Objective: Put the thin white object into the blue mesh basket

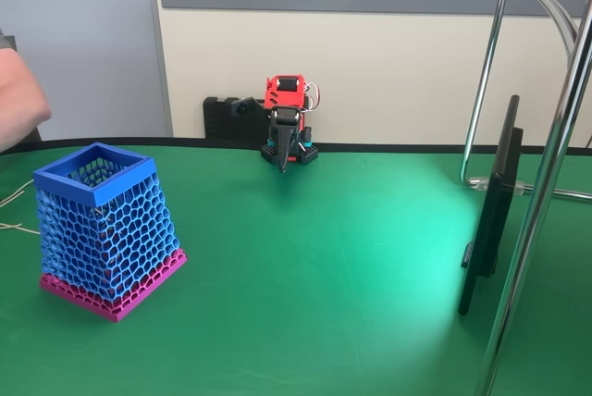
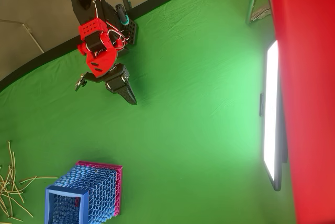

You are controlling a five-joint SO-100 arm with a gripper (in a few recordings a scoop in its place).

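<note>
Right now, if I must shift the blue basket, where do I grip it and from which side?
Grip the basket by its solid blue rim, coming from above with one finger inside, one outside. It stands upright, open-topped, and the mesh walls widen toward the pink base, probably too wide to span.

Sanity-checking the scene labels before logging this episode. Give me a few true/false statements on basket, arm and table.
1. The blue mesh basket stands upright on the green table. True.
2. The gripper is holding the basket. False: it hangs near the arm's base, well apart from the basket, holding nothing visible.
3. The basket has a pink base band. True.
4. The basket lies tipped on its side. False: it stands on its base, opening up.
5. A pile of thin pale wires lies beside the basket in the overhead view. True.
</note>
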